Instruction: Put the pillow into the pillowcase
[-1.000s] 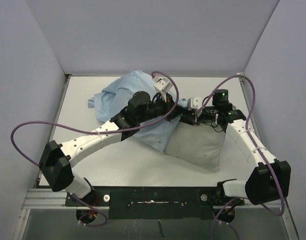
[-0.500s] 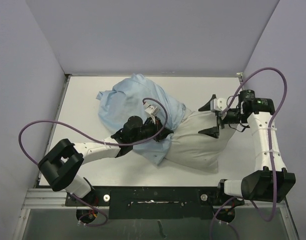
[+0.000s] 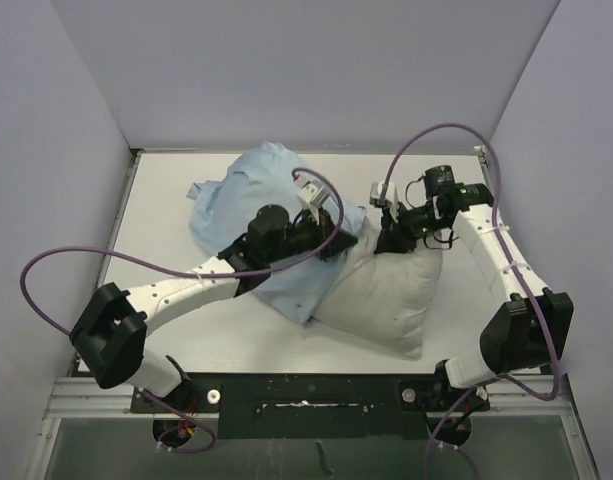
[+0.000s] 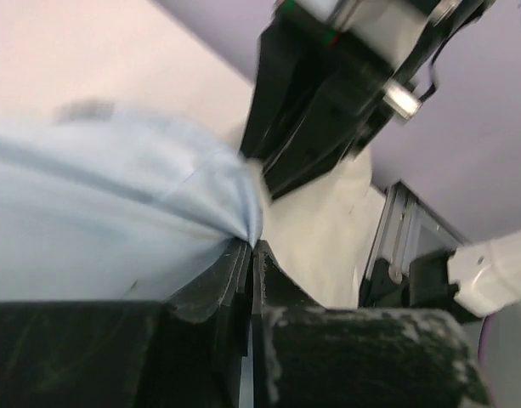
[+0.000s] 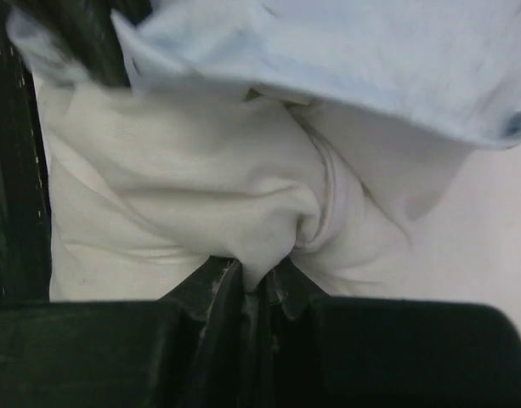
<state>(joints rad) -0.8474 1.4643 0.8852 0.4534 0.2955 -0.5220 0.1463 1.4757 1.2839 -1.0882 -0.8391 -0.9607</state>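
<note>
At the left jaws: pressed together on a gathered fold of the pillowcase; the light-blue cloth narrows to a point where the left gripper pinches it.
At the right jaws: clamped on a bunched tuck of the pillow; off-white fabric puckers into the right gripper, with the blue edge lying just above it.
Between the grippers: seen from above, they sit close together near the middle of the table, the left one just left of the right one, both at the pillow's far-left end.
Pillow: lies right of centre on the table, one pointed corner aimed at the near edge; its far-left end is under the blue edge, and the rest is uncovered.
Pillowcase: crumpled heap left of centre toward the far side, with a flap running nearward under the left arm and overlapping the pillow's left side.
Arms: the left reaches in from the near left, the right curves in from the near right.
Cables: purple loops arch off both arms.
</note>
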